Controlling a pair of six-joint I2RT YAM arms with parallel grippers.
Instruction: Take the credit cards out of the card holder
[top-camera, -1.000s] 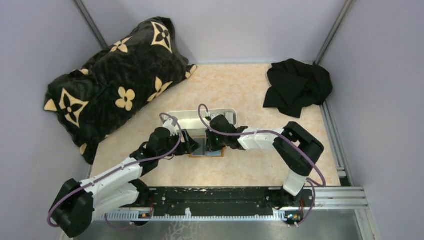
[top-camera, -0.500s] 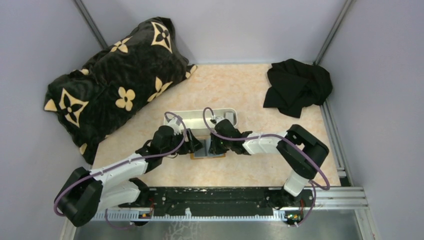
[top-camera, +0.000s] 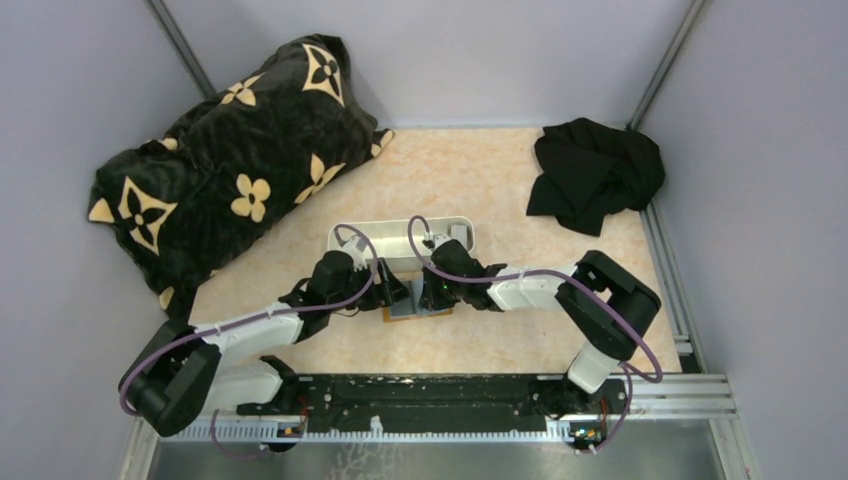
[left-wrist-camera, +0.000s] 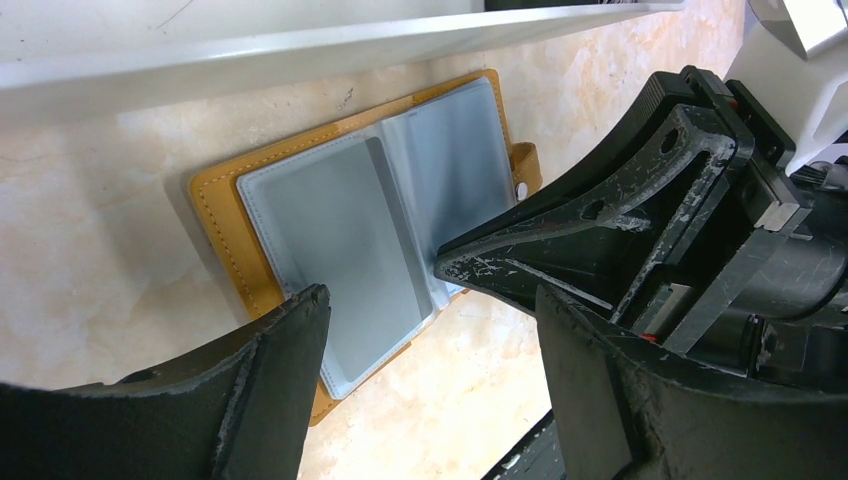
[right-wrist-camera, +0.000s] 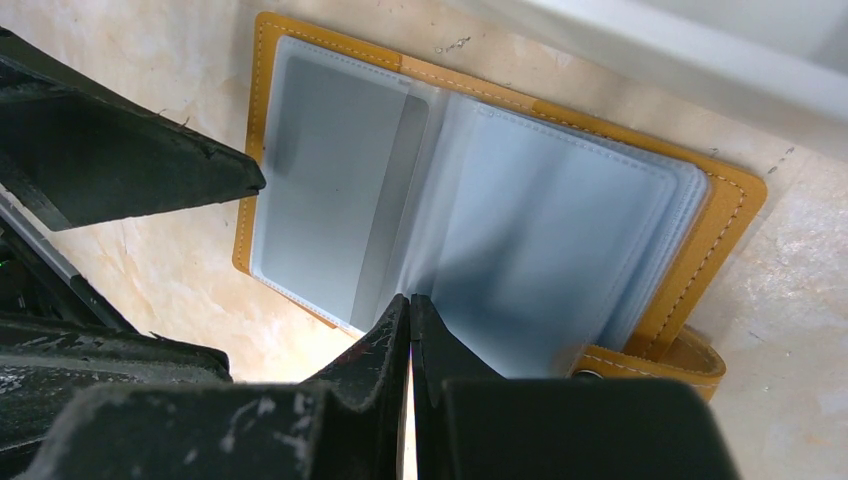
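The card holder (top-camera: 412, 306) lies open on the table, orange-tan with grey-blue clear sleeves (left-wrist-camera: 340, 215) (right-wrist-camera: 520, 230). A grey credit card (right-wrist-camera: 325, 190) shows inside the left sleeve, also in the left wrist view (left-wrist-camera: 320, 225). My left gripper (top-camera: 396, 294) (left-wrist-camera: 430, 310) is open and empty, one finger over the holder's near left corner. My right gripper (top-camera: 432, 293) (right-wrist-camera: 410, 302) is shut, its tips at the holder's middle fold by the near edge, with nothing visible between them. Its fingers (left-wrist-camera: 600, 215) show in the left wrist view.
A long white tray (top-camera: 400, 232) (left-wrist-camera: 300, 45) (right-wrist-camera: 700, 40) stands just behind the holder. A black flowered pillow (top-camera: 230, 150) lies at the back left. A black cloth (top-camera: 595, 175) lies at the back right. The two grippers are close together over the holder.
My left arm has reached further towards the holder. My right gripper has shifted slightly right and down onto the holder's fold. The holder stays open but has slid slightly right and towards the front.
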